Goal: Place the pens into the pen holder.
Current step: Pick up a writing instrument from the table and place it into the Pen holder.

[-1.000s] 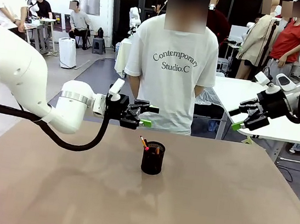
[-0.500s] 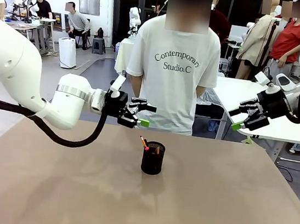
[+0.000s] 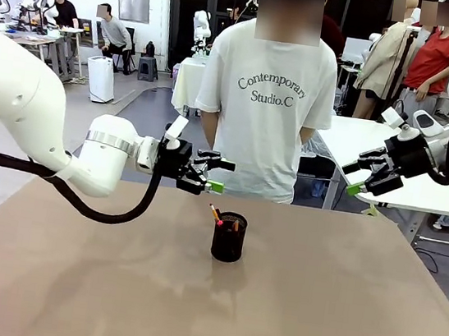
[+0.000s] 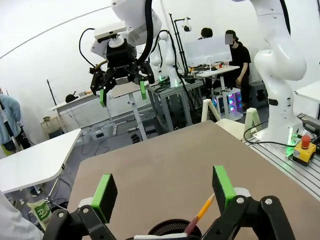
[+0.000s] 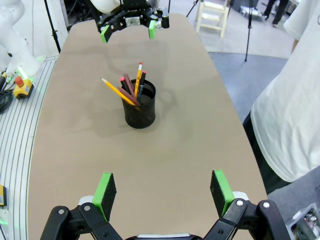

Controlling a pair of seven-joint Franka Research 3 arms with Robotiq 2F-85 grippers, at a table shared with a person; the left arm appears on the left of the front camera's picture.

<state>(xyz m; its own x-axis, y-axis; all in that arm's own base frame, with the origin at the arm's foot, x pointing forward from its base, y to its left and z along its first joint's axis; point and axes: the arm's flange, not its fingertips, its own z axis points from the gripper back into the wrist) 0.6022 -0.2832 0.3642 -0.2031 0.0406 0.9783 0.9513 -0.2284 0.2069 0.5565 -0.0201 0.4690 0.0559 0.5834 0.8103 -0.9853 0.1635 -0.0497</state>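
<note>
Thin pencil-like pens (image 5: 131, 86) stand inside the small black wire-mesh pen holder (image 3: 228, 237), mid-worktop (image 3: 313, 312), before the person (image 3: 267, 99).

white t-shirt (image 3: 267, 99) reads "contemporary studio.c"

Bright, even indoor light from overhead — shadows on the table (image 3: 313, 312) are soft and faint, with a pale smudge beside the holder (image 5: 140, 107). All views are sharp, no motion blur. The wrist views bow straight lines near the edges — wide-angle distortion — and white walls look slightly washed out.
</note>
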